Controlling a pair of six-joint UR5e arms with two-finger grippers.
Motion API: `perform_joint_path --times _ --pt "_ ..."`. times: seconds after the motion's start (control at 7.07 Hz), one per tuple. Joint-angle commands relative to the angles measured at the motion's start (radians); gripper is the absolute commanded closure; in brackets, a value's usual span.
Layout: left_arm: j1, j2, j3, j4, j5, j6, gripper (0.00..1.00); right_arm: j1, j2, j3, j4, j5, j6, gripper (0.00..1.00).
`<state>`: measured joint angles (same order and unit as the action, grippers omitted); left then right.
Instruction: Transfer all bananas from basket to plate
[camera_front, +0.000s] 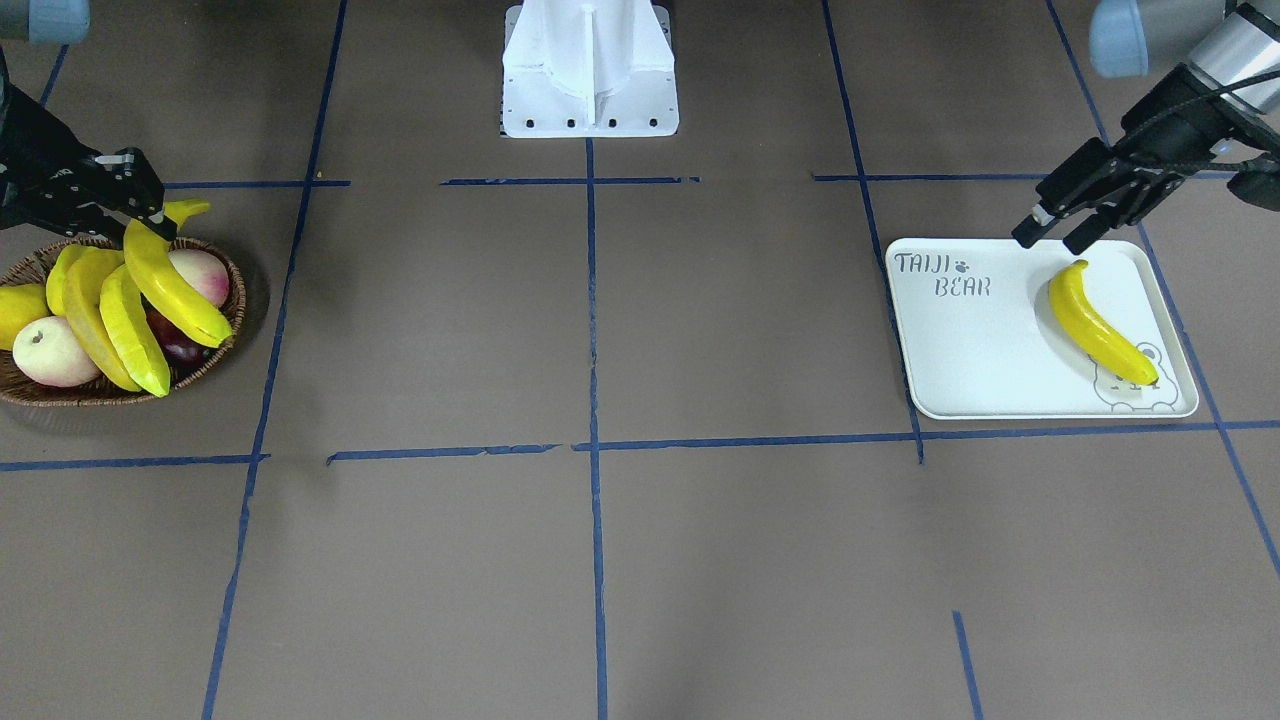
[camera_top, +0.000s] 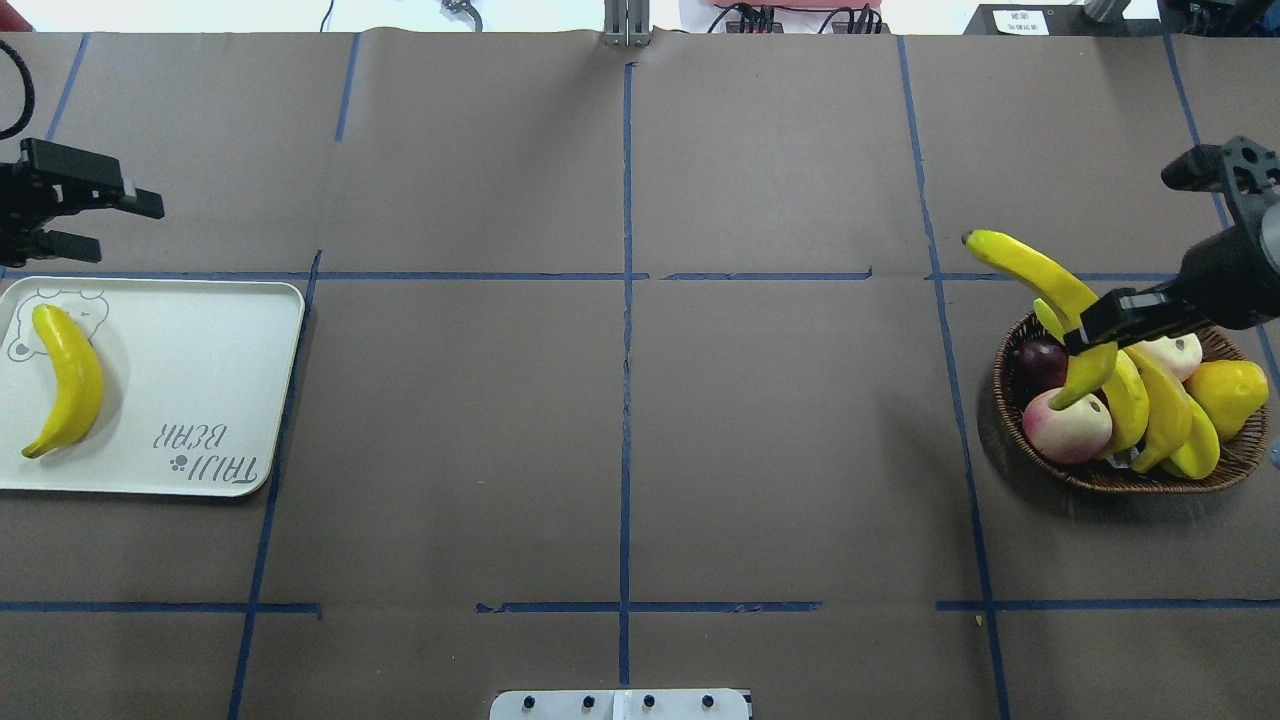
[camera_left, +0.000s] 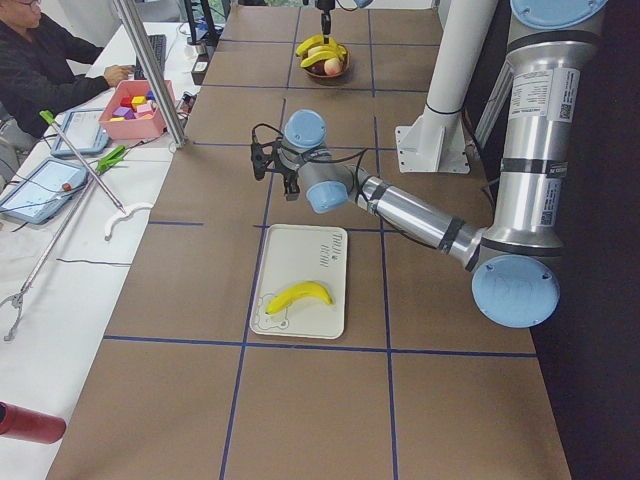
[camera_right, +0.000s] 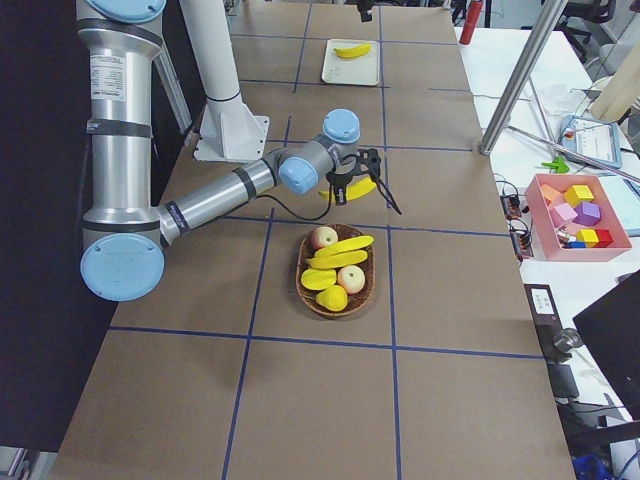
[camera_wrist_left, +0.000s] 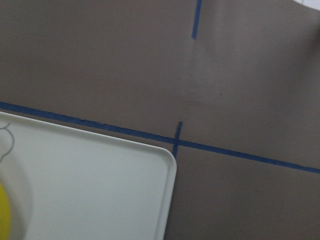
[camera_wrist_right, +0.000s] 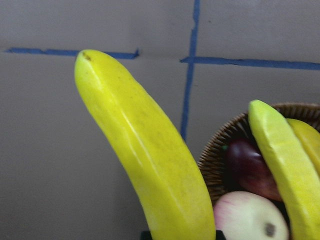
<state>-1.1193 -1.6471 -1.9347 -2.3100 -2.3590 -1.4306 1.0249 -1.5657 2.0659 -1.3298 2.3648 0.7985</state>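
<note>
My right gripper (camera_top: 1095, 335) is shut on a long yellow banana (camera_top: 1040, 275), held tilted above the basket's (camera_top: 1100, 475) edge nearest the table's middle. The same banana (camera_wrist_right: 150, 160) fills the right wrist view. Three more bananas (camera_top: 1165, 410) lie in the brown wicker basket (camera_front: 100, 398). At the other end of the table, a single banana (camera_front: 1100, 325) lies on the white plate (camera_front: 980, 350), over its bear drawing. My left gripper (camera_front: 1050, 235) hangs open and empty just beyond the plate's (camera_top: 200, 370) edge.
The basket also holds a pink-white apple (camera_top: 1065, 425), a dark plum (camera_top: 1040, 360) and a stubby yellow fruit (camera_top: 1235, 385). The robot's white base (camera_front: 590, 70) stands at mid-table. A person (camera_left: 50, 60) sits at a side desk beside a pink box (camera_left: 135, 105).
</note>
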Motion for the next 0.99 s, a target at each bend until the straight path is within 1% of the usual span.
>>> perform_joint_path --times 0.0,0.14,0.28,0.42,0.71,0.85 --pt "0.115 -0.110 0.006 -0.094 0.010 -0.311 0.00 -0.084 0.184 0.010 0.004 -0.010 0.309 0.99" --pt "0.160 -0.164 0.005 -0.106 0.102 -0.414 0.00 -0.144 0.270 0.010 0.001 -0.057 0.418 0.99" --pt "0.252 -0.239 0.009 -0.111 0.197 -0.541 0.00 -0.251 0.347 0.010 0.000 -0.167 0.538 0.99" --pt "0.315 -0.300 0.013 -0.097 0.263 -0.598 0.00 -0.346 0.399 0.010 -0.008 -0.274 0.583 0.99" --pt "0.377 -0.402 0.086 -0.097 0.268 -0.602 0.00 -0.480 0.458 0.007 -0.014 -0.407 0.631 0.99" --pt "0.401 -0.427 0.121 -0.097 0.276 -0.602 0.00 -0.512 0.475 0.007 -0.014 -0.450 0.634 0.99"
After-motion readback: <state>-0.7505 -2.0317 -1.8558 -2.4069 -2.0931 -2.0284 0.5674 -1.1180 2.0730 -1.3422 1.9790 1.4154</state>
